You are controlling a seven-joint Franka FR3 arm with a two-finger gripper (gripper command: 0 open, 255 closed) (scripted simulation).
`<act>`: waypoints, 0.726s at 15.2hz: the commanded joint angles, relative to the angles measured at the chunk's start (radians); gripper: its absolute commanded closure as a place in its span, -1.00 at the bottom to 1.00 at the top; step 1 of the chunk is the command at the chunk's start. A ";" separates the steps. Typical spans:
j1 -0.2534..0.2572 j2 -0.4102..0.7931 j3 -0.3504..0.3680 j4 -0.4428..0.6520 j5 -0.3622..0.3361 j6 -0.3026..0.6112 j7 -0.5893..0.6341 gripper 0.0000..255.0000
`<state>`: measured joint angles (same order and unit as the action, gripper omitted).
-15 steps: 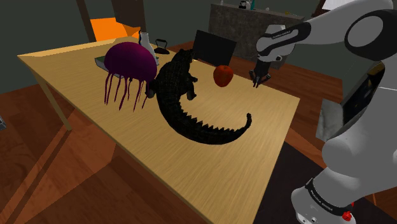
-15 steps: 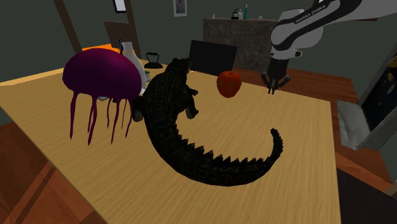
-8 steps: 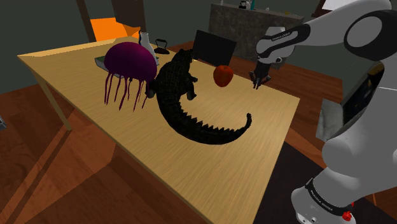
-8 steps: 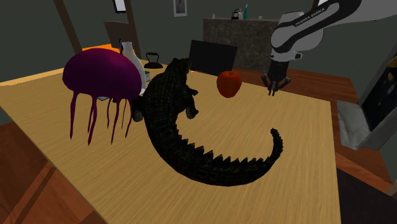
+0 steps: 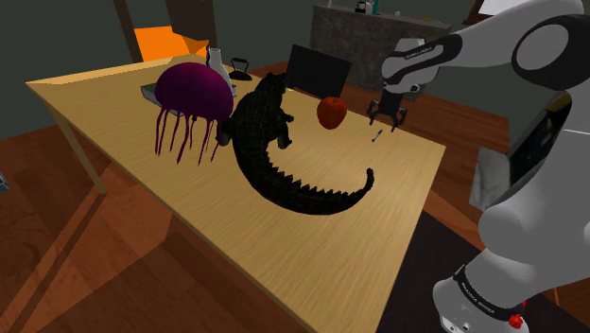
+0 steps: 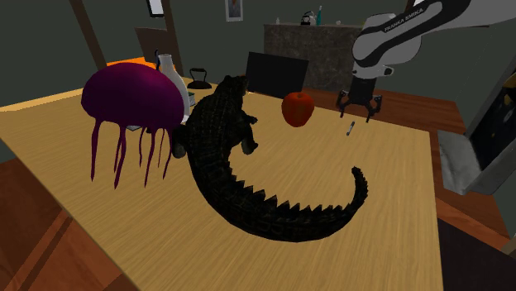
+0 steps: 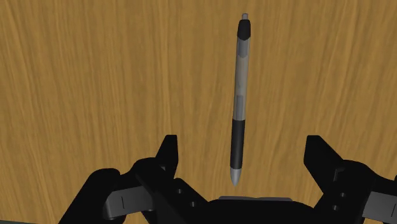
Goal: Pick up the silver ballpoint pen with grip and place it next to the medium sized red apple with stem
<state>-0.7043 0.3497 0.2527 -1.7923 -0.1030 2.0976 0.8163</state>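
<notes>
The silver pen (image 7: 238, 95) with a black grip lies on the wooden table (image 5: 312, 236), free of the fingers (image 7: 167, 153), which stand wide apart on either side of it. In the shoulder view the pen (image 5: 376, 136) rests just below my open gripper (image 5: 387, 114), to the right of the red apple (image 5: 330, 112). The second exterior view shows the pen (image 6: 351, 128) on the table right of the apple (image 6: 298, 108), with my gripper (image 6: 360, 108) hovering a little above it.
A big black crocodile figure (image 5: 274, 151) stretches across the middle of the table, its tail curling toward the pen. A purple jellyfish figure (image 5: 192, 95), a white vase (image 5: 216, 64) and a dark panel (image 5: 317, 71) stand farther back. The table edge runs well to the right of the pen.
The fingers have gone from shut to wide apart. The pen has left them and now lies on the table below the gripper.
</notes>
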 commanded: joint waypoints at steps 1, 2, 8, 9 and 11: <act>-0.002 -0.019 0.002 0.026 0.007 -0.045 -0.006 -1.00; -0.003 -0.030 0.004 0.045 0.011 -0.075 -0.009 -1.00; -0.003 -0.038 0.005 0.062 0.014 -0.098 -0.011 -1.00; -0.003 -0.038 0.005 0.062 0.014 -0.098 -0.011 -1.00; -0.003 -0.038 0.005 0.062 0.014 -0.098 -0.011 -1.00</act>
